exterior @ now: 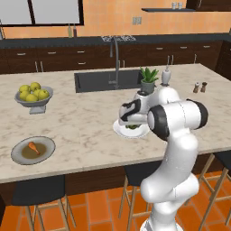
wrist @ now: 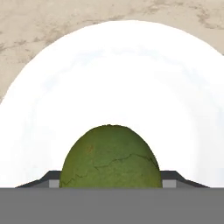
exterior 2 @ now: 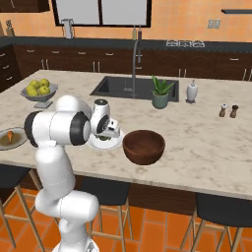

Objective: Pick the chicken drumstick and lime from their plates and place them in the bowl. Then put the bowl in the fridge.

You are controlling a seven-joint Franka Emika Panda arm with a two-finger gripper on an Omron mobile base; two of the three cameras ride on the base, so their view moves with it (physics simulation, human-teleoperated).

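A dark green lime [wrist: 109, 157] lies on the white plate [wrist: 113, 78] at the counter's near middle. My gripper [wrist: 111, 179] is down over it, with a dark fingertip against each side of the fruit. The base views show the hand low on that white plate [exterior: 124, 131] [exterior 2: 114, 143]. To the plate's right stands the reddish-brown bowl [exterior 2: 143, 146], with nothing in it. The orange-brown chicken drumstick [exterior: 33, 147] [exterior 2: 10, 135] rests on the grey plate [exterior: 20, 155] at the near left. The fridge is out of view.
A grey footed fruit bowl [exterior: 34, 95] with yellow-green apples stands at the left. Behind are the sink [exterior: 108, 80], a potted plant [exterior: 149, 80], a white dispenser [exterior 2: 191, 92] and salt and pepper shakers [exterior: 200, 87]. Stools [exterior: 38, 191] line the counter's front.
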